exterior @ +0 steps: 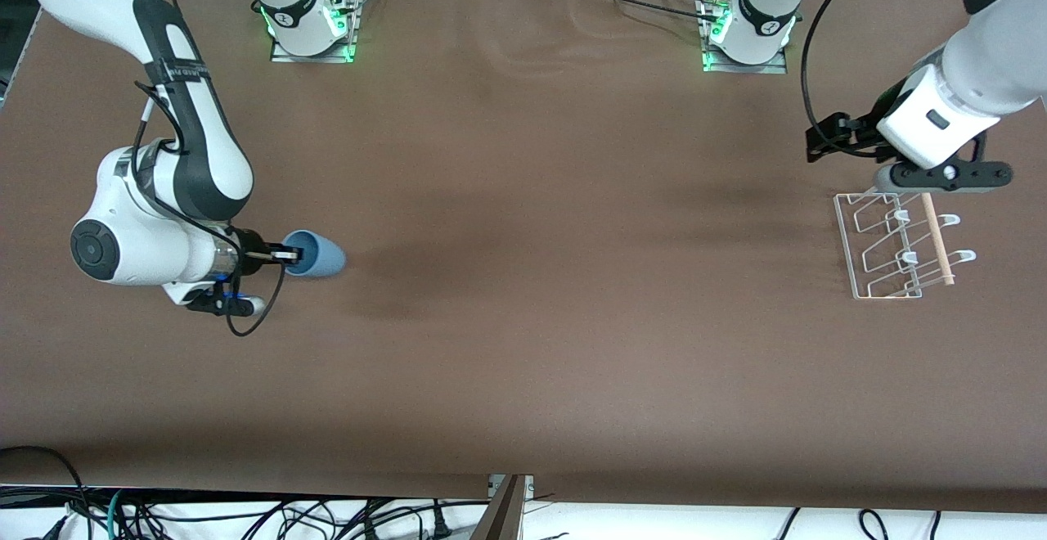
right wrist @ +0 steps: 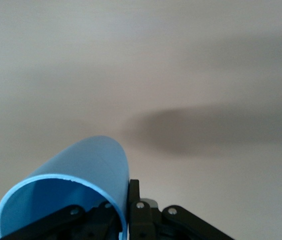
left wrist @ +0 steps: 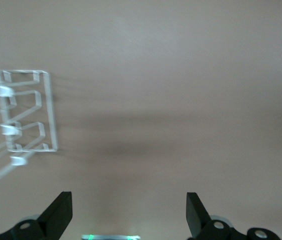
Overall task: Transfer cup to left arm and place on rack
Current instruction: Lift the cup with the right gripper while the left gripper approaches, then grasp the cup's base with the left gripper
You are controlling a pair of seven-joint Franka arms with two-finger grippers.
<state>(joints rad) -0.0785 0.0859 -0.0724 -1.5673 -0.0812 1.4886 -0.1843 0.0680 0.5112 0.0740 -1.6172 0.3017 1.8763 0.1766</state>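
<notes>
Over the right arm's end of the worktop (exterior: 523, 344), the right pincer (exterior: 288, 255) grips the cup (exterior: 315, 254) by its rim, one finger inside, cup lying sideways with its base aimed toward the left arm's end, probably to offer the body for the handover. Right wrist view confirms that rim pinch; front view also shows it. Left pincer (left wrist: 129, 212) hangs above the rack (exterior: 900, 245), fingers spread wide and empty, waiting, as its wrist view and the front view reveal.
</notes>
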